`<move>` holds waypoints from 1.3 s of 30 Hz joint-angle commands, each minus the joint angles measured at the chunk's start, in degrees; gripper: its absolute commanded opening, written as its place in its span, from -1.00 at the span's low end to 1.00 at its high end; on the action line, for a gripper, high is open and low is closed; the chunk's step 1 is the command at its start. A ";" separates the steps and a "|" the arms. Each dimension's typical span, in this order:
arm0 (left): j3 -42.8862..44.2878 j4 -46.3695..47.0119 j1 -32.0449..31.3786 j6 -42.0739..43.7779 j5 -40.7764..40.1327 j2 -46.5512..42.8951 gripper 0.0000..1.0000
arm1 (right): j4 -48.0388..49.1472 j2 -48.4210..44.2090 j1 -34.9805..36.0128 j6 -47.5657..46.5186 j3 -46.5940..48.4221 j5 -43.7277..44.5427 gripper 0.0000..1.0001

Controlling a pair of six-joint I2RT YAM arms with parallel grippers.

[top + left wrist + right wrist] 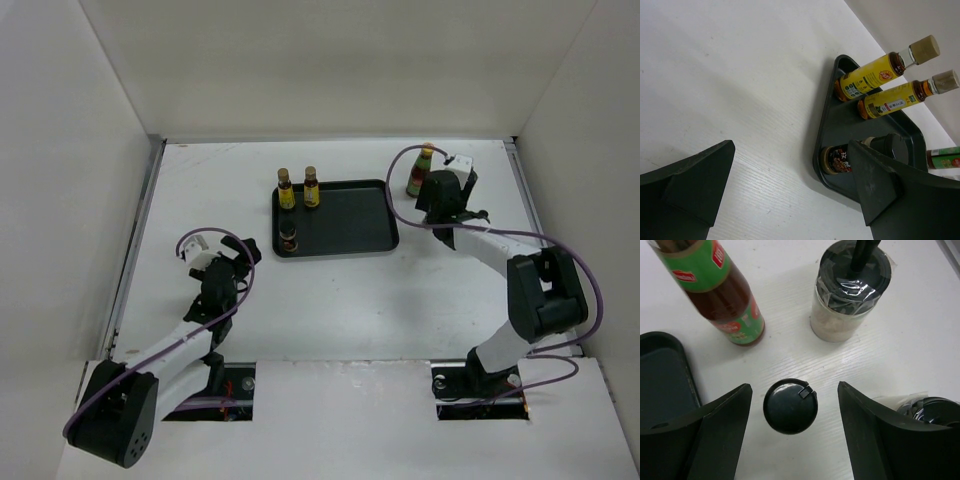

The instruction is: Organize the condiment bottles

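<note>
Two yellow bottles and a dark jar stand at the left end of the black tray; all three show in the left wrist view. The red bottle with green label stands right of the tray. My right gripper is open above a second dark jar, jaws on either side, not touching. Two whitish black-capped jars stand near it. My left gripper is open and empty, left of the tray.
White walls enclose the table on the left, back and right. The tray's right part holds nothing. The tray's corner lies just left of my right gripper. The right arm's cable loops beside the red bottle.
</note>
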 commanded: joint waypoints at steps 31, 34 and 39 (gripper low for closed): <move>-0.02 2.99 1.43 -0.36 0.59 -0.65 1.00 | 0.42 19.62 31.36 -4.76 36.27 -10.54 -0.22; -0.28 3.25 1.43 -0.36 0.15 -1.18 1.00 | -0.20 22.44 32.41 -5.02 39.10 -11.06 -0.21; -0.11 3.25 1.34 -0.45 0.59 -0.74 1.00 | -0.81 26.65 33.03 -5.20 42.00 -12.82 -0.20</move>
